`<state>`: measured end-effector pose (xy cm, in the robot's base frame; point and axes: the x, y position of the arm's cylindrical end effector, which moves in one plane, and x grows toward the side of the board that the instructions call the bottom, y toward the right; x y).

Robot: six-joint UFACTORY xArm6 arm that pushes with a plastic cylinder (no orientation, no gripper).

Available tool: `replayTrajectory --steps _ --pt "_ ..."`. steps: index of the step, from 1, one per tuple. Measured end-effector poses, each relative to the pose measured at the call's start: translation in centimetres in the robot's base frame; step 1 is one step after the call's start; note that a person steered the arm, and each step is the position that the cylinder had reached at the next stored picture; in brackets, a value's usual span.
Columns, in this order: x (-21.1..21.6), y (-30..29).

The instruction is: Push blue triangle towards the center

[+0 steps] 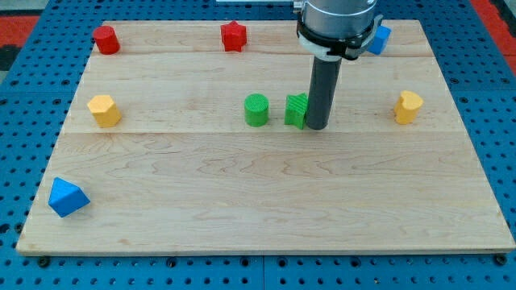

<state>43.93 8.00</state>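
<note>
My tip [316, 127] is resting mid-table, touching the right side of the green block [296, 110], well apart from the blue triangle [66, 197] sitting at the table's [266, 209] bottom-left corner. There is no pincer, only the rod. The approach is only beginning: next I'm needing to get behind the triangle's outer side.

The tip [316, 127] sits mid-surface, touching the right side of a green block [296, 110], with a green cylinder [256, 109] just left. The blue triangle [66, 198] waits well apart at the near left corner of the wooden surface [266, 209].
</note>
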Motion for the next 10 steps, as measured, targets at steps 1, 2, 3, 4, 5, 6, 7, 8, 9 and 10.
replayTrajectory --steps 1,2,3,4,5,6,7,8,9,10 --pt "5.4 -1.3" --pt "8.6 -8.0" --pt "9.0 -17.8" --pt "11.6 -25.8" --pt "14.6 -33.2" --pt "17.4 -38.3" --pt "15.8 -38.4" --pt "11.7 -35.4" --pt "6.7 -32.6" --pt "5.1 -33.0"
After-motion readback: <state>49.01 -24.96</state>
